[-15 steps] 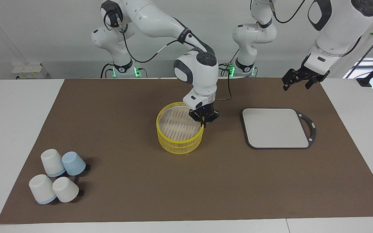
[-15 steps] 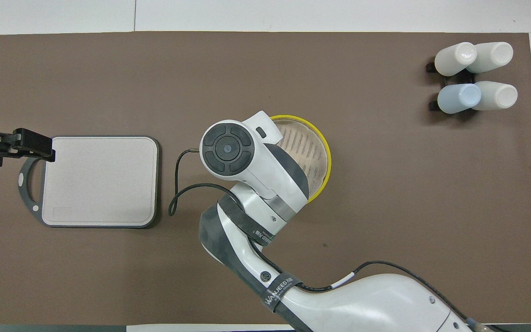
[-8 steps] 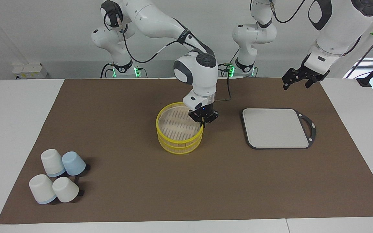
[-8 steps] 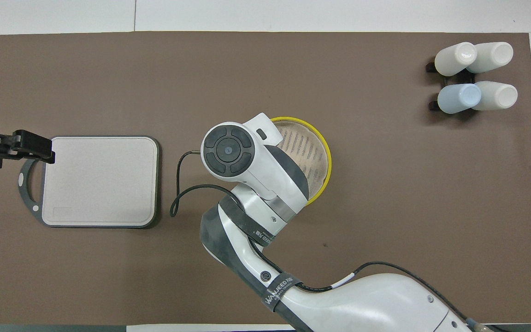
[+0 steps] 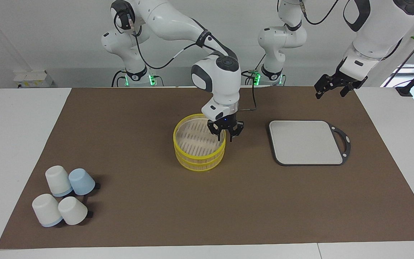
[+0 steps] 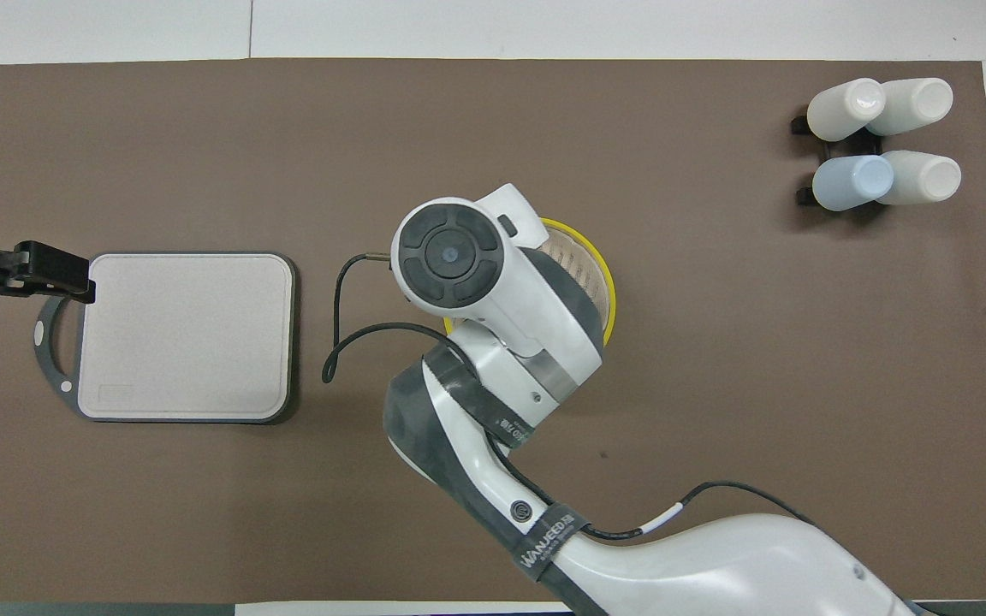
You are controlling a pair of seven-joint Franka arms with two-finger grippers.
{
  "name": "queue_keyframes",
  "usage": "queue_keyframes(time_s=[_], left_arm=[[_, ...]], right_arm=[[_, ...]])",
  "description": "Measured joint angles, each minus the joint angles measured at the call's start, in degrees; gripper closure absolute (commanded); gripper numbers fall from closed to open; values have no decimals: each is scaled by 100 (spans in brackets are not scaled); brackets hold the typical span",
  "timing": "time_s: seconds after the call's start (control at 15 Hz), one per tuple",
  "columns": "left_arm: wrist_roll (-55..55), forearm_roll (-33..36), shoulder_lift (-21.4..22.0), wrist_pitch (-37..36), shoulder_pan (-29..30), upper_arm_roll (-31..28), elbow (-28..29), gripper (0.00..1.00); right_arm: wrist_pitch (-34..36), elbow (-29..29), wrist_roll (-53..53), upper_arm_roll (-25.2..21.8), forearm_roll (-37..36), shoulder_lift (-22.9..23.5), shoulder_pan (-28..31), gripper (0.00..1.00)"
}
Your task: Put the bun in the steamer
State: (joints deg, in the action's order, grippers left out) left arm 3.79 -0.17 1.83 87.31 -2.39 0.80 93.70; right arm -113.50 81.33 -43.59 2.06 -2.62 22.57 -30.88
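My steamer point(image 5: 199, 145) sits mid-mat; my right gripper point(image 5: 225, 135) hangs with fingers spread over its rim on the side toward the left arm. The cutting board point(image 5: 306, 142) lies beside the steamer toward the left arm's end, my left gripper point(image 5: 331, 85) raised near the board. Four upturned cups point(image 5: 64, 196) cluster farther from us than the steamer, toward the right arm's end.

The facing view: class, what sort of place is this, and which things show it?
Probably a robotics lab set up for kitchen-style practice: two white arms mounted at a table with a brown mat, and props on it, namely a steamer, a grey board and upturned cups.
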Motion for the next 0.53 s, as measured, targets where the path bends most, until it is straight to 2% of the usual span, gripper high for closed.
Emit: queue_keyframes(time_s=[0.27, 0.53], left_arm=[[-7, 0, 0, 13, 0, 1, 0, 0], [-9, 0, 0, 14, -6, 25, 0, 0]], right_arm=[[1185, -19, 2520, -33, 239, -819, 1360, 0], [1998, 12, 4158, -39, 268, -1171, 2366, 0]])
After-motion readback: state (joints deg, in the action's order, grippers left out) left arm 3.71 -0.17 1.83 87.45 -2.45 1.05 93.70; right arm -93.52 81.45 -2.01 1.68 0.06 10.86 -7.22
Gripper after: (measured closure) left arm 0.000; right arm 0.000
